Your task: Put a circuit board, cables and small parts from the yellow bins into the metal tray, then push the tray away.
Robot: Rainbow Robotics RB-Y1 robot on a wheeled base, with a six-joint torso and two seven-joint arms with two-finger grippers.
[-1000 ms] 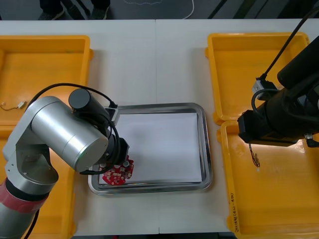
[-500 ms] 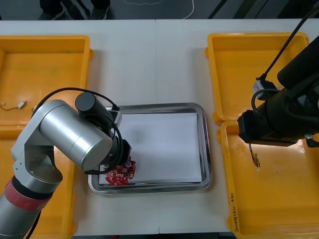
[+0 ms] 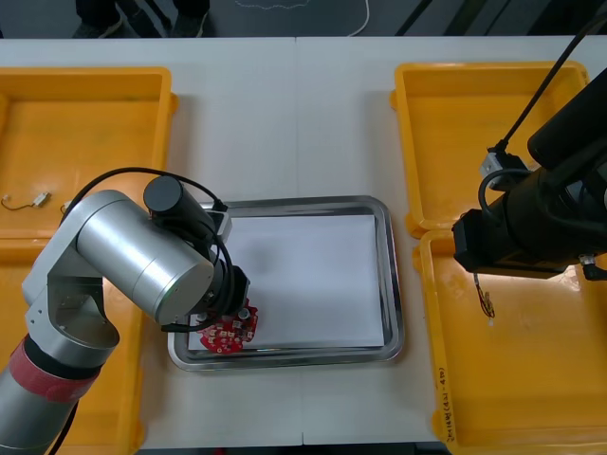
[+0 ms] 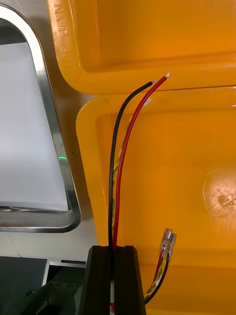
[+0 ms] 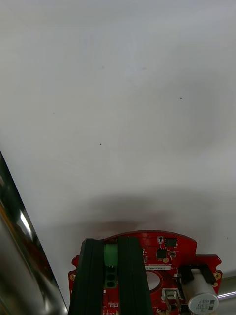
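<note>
Circuit board is at 7 o'clock in the metal tray, left gripper pinching its green connector; likely light, stiff, fragile, so hold connector or rim, not components; right gripper pinches cables over the 4 o'clock yellow bin.

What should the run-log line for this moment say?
left gripper: shut on board, at tray near-left corner | right gripper: shut on cables, above near right bin

You are operating in an electronics assembly workshop: yellow bins are lining both side edges of the table, a metal tray lying between them.
</note>
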